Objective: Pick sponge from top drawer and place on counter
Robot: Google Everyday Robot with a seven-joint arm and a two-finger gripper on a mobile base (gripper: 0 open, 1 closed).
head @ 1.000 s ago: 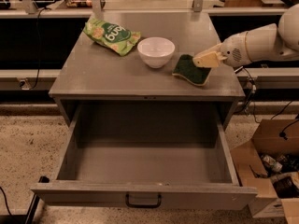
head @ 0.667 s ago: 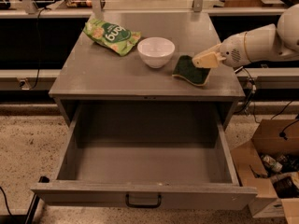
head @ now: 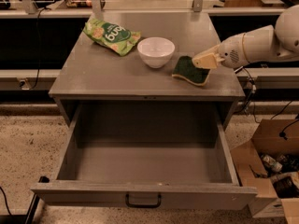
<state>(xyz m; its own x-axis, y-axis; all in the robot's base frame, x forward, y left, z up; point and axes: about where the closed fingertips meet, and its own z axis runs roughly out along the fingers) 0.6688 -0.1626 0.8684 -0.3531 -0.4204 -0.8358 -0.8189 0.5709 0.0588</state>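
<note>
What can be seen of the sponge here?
The sponge has a dark green scrub face turned up over pale yellow foam that shows along its near edge. It lies on the grey counter, toward the right front, right of the white bowl and apart from it. The claw meets its far right corner.

Counter [head: 117,73] is seen as matt grey metal, smooth. Drawer [head: 145,164] is made of the same dull grey metal, with a dark handle [head: 143,200]. Sponge [head: 190,70]: rough dark green scrub face over pale yellow foam. Bowl [head: 156,51] is noted as glossy white, smooth. Snack bag [head: 111,34] is shown in shiny crinkled green film. Tool [head: 205,59], at the sponge's right edge above the counter, is cased in smooth cream plastic. Box [head: 261,148] is made of matt brown cardboard.
</note>
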